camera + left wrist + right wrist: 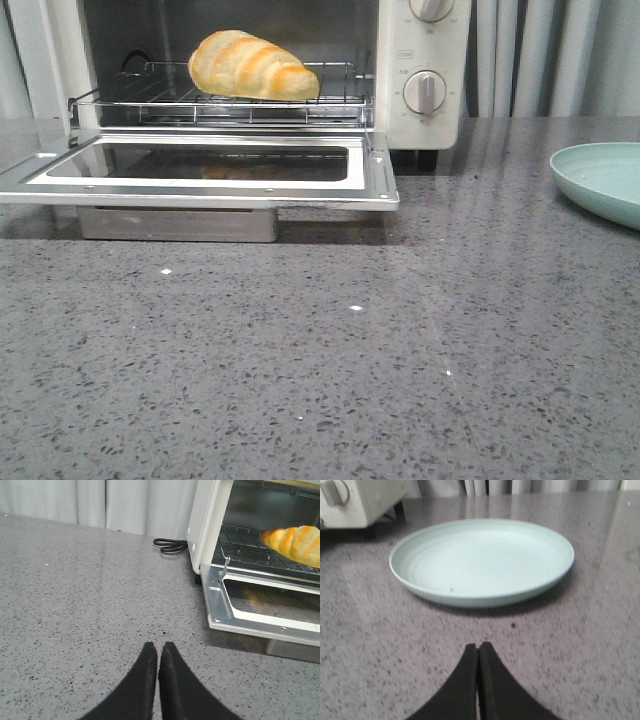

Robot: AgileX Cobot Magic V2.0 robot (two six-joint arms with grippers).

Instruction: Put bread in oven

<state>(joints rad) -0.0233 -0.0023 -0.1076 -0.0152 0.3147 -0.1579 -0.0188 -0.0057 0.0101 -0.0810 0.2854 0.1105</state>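
At the upper left of the front view, the bread [253,66] lies on the wire rack [220,100] inside the toaster oven [432,70], whose glass door [200,172] hangs open over the grey bench [320,380]. At the right edge sits a pale green plate [603,180]. My left gripper [158,652] and my right gripper [478,650] both have jaws pressed together, holding nothing.

Golden ridged bread [252,66] lies on the wire rack inside a cream-white oven [425,60] at the far left, its glass door [200,170] folded down flat.
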